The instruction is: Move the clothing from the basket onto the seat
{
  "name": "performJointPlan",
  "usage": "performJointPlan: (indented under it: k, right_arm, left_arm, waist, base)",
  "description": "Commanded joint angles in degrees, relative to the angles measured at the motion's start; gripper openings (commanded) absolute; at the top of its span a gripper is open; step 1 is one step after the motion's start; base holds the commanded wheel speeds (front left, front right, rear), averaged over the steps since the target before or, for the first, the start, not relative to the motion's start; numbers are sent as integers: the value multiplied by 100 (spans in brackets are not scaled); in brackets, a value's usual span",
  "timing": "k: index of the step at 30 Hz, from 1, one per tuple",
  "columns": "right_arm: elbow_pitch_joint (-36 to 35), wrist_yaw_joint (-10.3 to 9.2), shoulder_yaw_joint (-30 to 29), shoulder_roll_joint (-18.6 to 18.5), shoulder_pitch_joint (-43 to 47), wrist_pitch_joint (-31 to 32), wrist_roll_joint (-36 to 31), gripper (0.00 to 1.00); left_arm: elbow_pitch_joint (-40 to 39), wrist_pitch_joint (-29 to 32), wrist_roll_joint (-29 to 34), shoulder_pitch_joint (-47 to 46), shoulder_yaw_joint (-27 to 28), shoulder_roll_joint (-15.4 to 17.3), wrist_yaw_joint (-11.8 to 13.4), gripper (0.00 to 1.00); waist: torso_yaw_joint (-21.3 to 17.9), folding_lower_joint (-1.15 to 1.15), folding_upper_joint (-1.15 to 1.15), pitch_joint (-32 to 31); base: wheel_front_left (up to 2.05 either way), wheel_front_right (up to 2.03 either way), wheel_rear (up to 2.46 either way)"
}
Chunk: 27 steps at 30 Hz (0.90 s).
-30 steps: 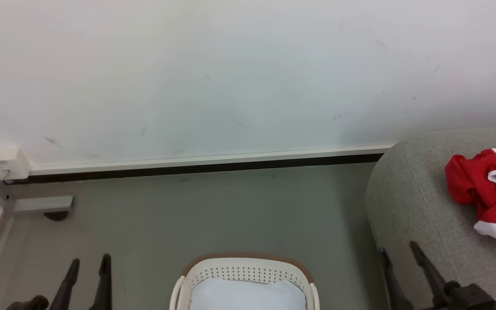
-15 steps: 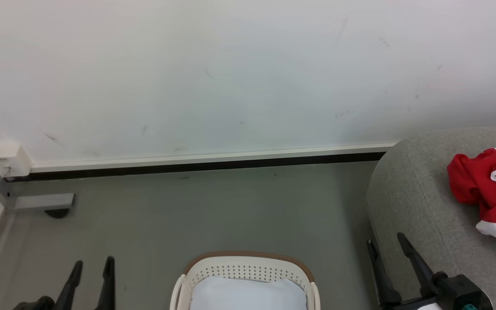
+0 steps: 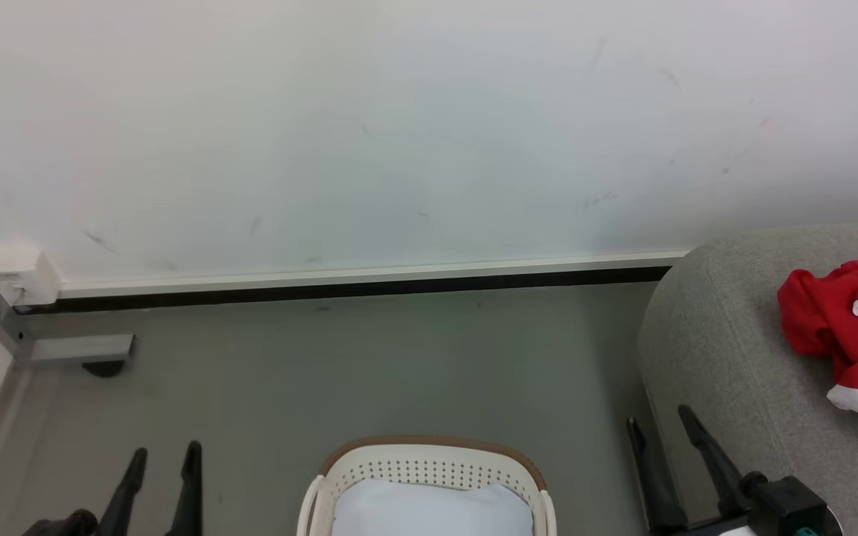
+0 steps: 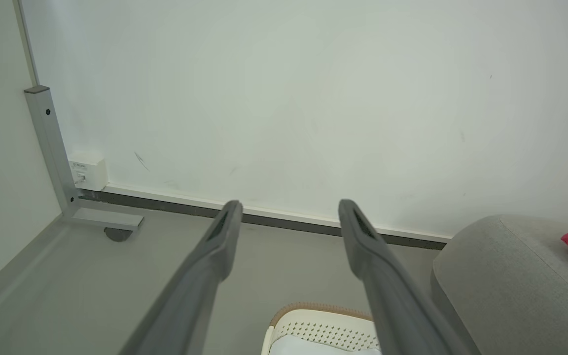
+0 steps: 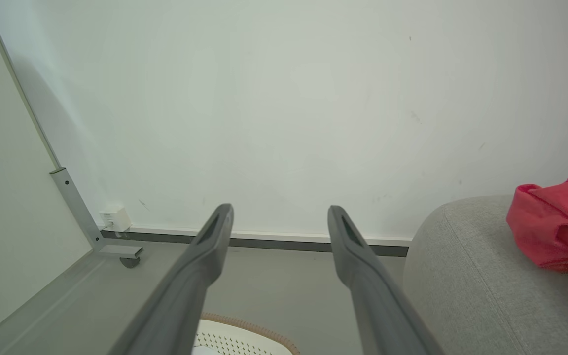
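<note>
Spread wide on both left gripper (image 3: 165,450) and right gripper (image 3: 658,417), clamped on nothing. Lying crumpled at the right edge of the head view: clothing (image 3: 831,320), resting on the seat (image 3: 719,350), well apart from the basket (image 3: 429,445) at bottom centre. Probably light, soft and limp; likely to sag and trail, so best pinched at a bunched fold or thick cuff rather than a flat panel. Inside the basket, a pale pad (image 3: 429,510) visible. Cut off by the frame: lower basket and far part of the garment, so impossible to tell whether more red fabric lies beneath.
</note>
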Motion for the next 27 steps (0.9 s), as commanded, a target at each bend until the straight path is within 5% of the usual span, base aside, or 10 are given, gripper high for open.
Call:
performJointPlan:
  k: [1,5,27]
  right_arm:
    - [11,1,5,1,4,1,13,0]
    - [145,1,17,1,125,12,18,0]
    - [53,-1,-331,-144,20,458,2305,0]
  left_arm:
    - [10,0,-1,2,-19,-5,1,0]
    - [162,3,-5,74,-60,-100,2,0]
    - [178,612,-1979,-215,127,-275,-2,0]
  waist:
    - [4,0,0,-2]
    - [5,0,0,-3]
    - [76,0,0,14]
  base:
    - [0,0,0]
    - [0,0,0]
    - [0,0,0]
